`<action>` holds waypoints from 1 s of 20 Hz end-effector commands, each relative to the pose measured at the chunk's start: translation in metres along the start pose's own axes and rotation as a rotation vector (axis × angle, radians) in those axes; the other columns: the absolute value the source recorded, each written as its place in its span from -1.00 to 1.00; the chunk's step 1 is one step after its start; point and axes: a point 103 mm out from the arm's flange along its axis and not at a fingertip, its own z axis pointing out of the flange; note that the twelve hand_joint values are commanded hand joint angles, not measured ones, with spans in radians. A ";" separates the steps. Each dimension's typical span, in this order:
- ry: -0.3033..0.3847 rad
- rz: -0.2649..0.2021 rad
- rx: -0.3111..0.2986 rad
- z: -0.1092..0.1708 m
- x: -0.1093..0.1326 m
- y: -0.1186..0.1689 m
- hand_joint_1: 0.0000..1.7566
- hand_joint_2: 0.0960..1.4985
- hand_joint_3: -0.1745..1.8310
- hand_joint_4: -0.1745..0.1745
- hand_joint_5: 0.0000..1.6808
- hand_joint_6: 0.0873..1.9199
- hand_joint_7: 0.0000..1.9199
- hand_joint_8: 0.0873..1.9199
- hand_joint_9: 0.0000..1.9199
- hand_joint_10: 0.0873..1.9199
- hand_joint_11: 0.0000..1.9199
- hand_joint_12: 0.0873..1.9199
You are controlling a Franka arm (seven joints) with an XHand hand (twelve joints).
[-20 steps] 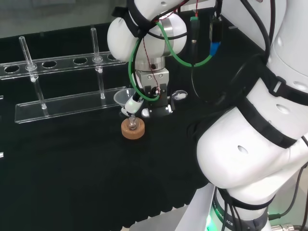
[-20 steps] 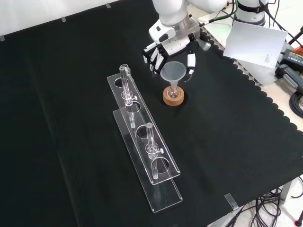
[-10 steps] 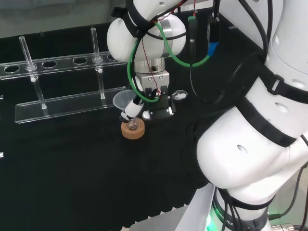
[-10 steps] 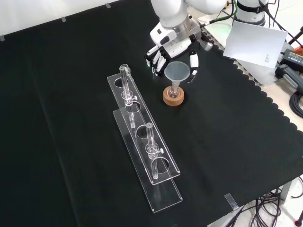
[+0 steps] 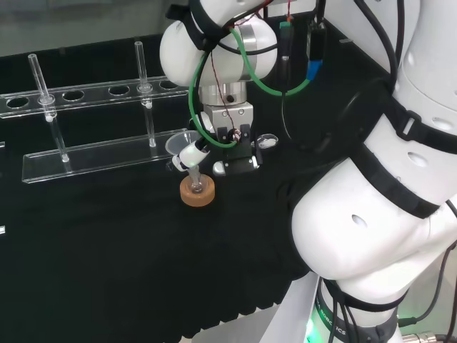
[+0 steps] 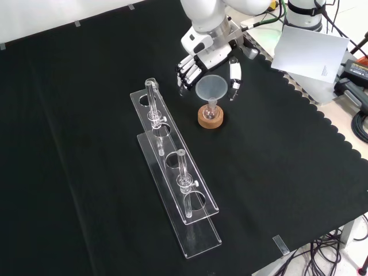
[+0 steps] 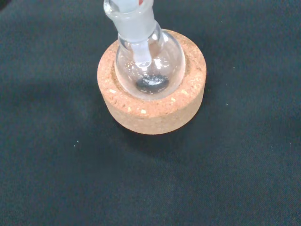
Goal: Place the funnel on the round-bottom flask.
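Spread fingers of the black and white hand (image 6: 208, 57) flank the clear plastic funnel (image 6: 211, 89), released, seated in the round-bottom glass flask (image 7: 149, 66) on its cork ring (image 7: 151, 101).

A clear funnel (image 6: 211, 89) stands upright, stem in the neck of the small round-bottom flask (image 7: 149, 63), upper centre of the front view.

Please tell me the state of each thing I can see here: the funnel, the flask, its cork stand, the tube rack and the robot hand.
funnel: upright, stem inside the flask neck.
round-bottom flask: upright on its stand, looks empty.
cork stand: flat on the cloth, holding the flask.
tube rack: standing, two glass tubes in it.
robot hand: open, fingers spread beside the funnel.
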 end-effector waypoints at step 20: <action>0.006 -0.052 -0.052 -0.047 -0.015 -0.009 -0.53 -0.27 -0.74 -0.02 -1.00 -1.00 -1.00 -0.86 -1.00 -0.86 -1.00 -0.41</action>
